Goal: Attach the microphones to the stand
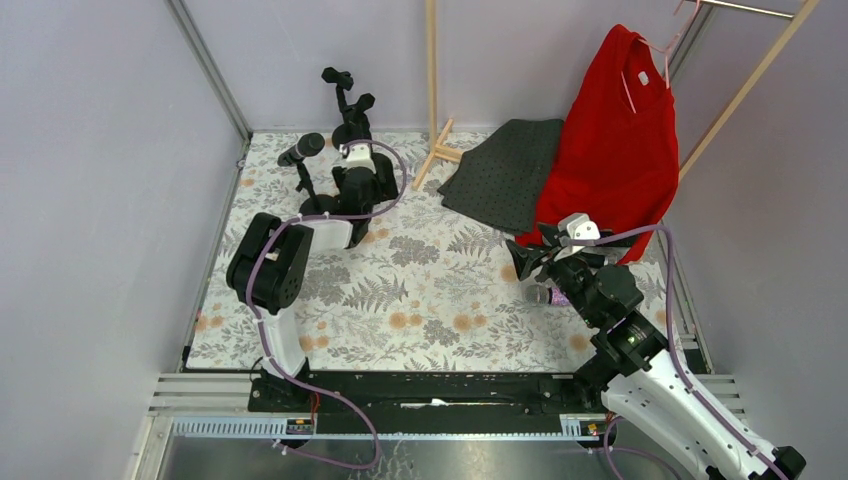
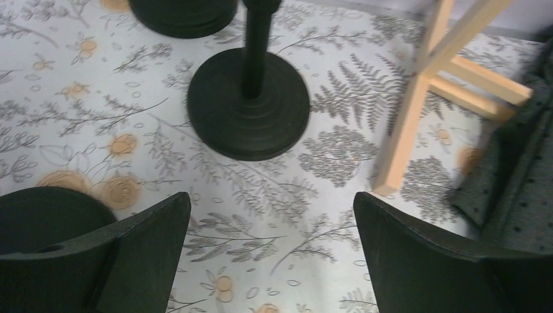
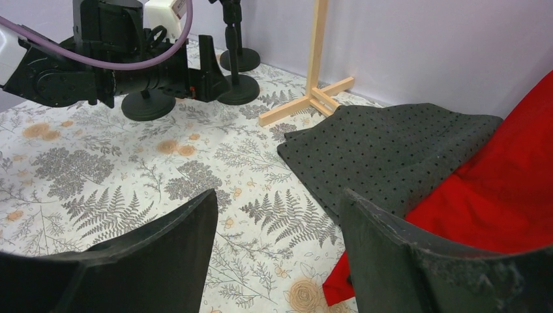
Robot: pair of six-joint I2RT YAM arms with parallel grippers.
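Note:
One black microphone sits tilted in the clip of the left stand. A glittery purple-pink microphone lies on the table, partly hidden under my right arm. The third microphone is partly in view beside the red shirt's hem. A second stand with empty clips rises at the back. Its round base is just ahead of my left gripper, which is open and empty; in the top view the left gripper is among the stands. My right gripper is open and empty above the table.
Another stand base lies further back and a third by my left finger. A wooden rack foot stands to the right. A dark dotted cloth and a red shirt lie at the back right.

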